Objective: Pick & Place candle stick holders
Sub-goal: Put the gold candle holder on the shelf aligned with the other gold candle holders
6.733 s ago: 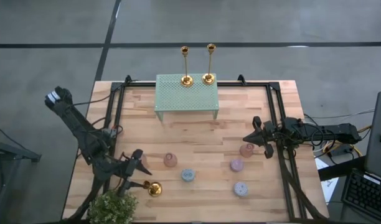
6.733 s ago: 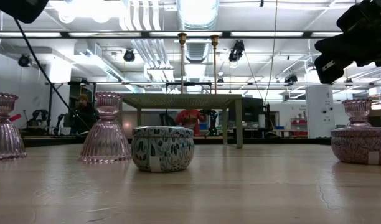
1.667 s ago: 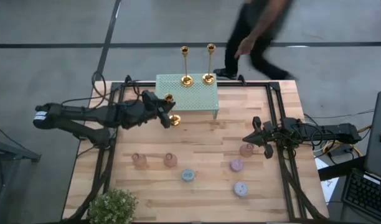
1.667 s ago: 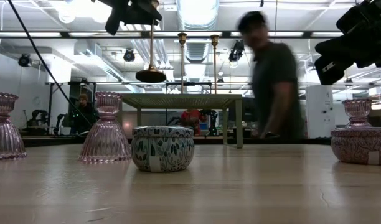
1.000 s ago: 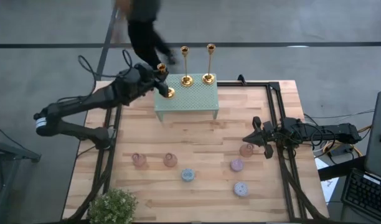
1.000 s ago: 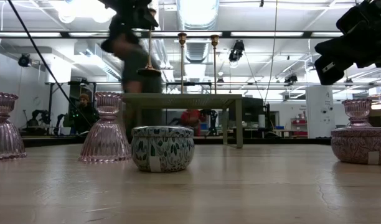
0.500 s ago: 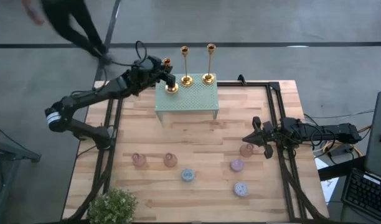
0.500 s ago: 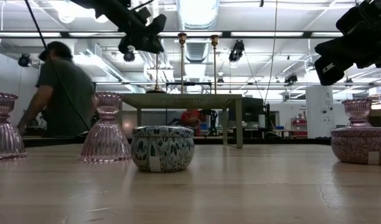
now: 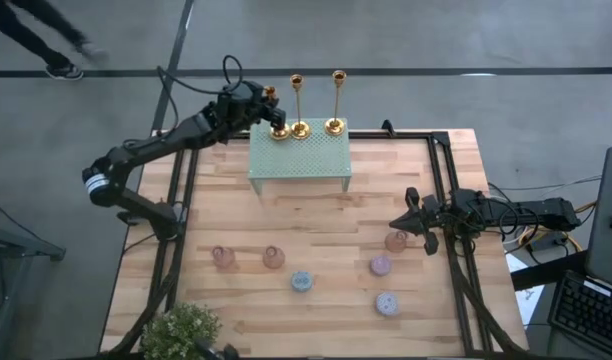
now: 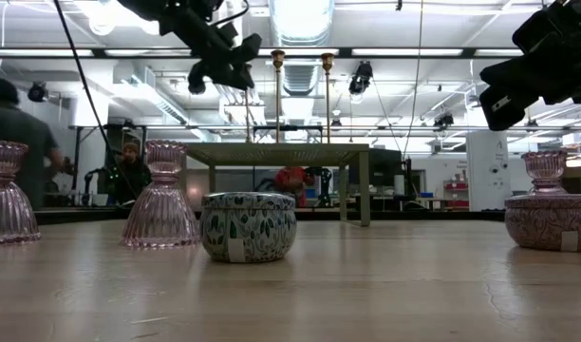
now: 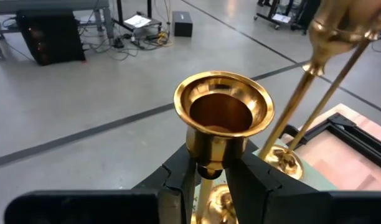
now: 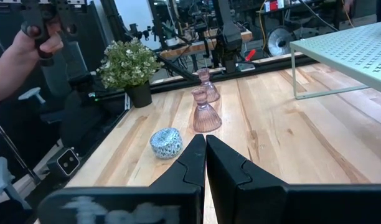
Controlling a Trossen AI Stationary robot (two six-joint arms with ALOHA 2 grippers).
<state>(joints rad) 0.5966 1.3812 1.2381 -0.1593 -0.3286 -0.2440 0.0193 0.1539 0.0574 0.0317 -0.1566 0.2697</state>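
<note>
Two gold candlestick holders [image 9: 300,127] [image 9: 334,125] stand by their round bases on the far part of the green perforated stand [image 9: 299,160]. My left gripper [image 9: 267,108] reaches over the stand's far left corner and is shut on a third, shorter gold holder [image 9: 277,130], just left of the other two. Its cup top [image 11: 223,111] fills the left wrist view, with the other two holders [image 11: 315,68] beside it. My right gripper [image 9: 410,221] is shut and empty above the table's right side. My left gripper pinches the holder's slim stem just under the cup [image 11: 206,173] between its two fingers [image 11: 177,182], which come about level from the table's left. The holder stays upright. Its base [image 9: 278,132] is at the stand's top; whether it rests there, I cannot tell.
Two pink glass holders [image 9: 224,257] [image 9: 274,257], a patterned tin [image 9: 302,282], more pink pieces [image 9: 380,265] [image 9: 396,241] [image 9: 387,303] and a potted plant [image 9: 186,330] sit on the near half of the table. People move in the room beyond the table [image 10: 15,142].
My left gripper has carried the short holder toward the table's far and right edges and up, from the table's near left part to the stand's top beside the other two holders. The holder has stayed upright. A person has walked off to the left behind the table.
</note>
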